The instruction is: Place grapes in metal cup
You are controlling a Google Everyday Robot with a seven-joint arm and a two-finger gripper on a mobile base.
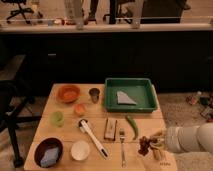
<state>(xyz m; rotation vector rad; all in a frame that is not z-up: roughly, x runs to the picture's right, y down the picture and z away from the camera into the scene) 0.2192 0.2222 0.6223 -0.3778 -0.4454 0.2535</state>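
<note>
A wooden table (62,134) fills the lower half of the frame, seen from above; at its lower left sits one dark bowl (48,150) with a bluish sponge (50,157) inside; above it, one light green cup (57,118) and one orange bowl (68,93); just right, one small orange cup (79,109) and, lower down, one white bowl (80,149); one white-handled brush (92,137) lies diagonally; the single metal cup (94,94) stands upright at upper centre, just left of one green tray (131,108) holding a grey cloth (125,98). That makes three bowls and three cups; centre frame lie one brown block (110,128), one fork (122,145) and one green chili (132,126); at lower right, one bunch of grapes (144,145) sits in the gripper (151,145), jaws closed on it, well apart from the metal cup; the white arm (190,139) enters from the right edge.
</note>
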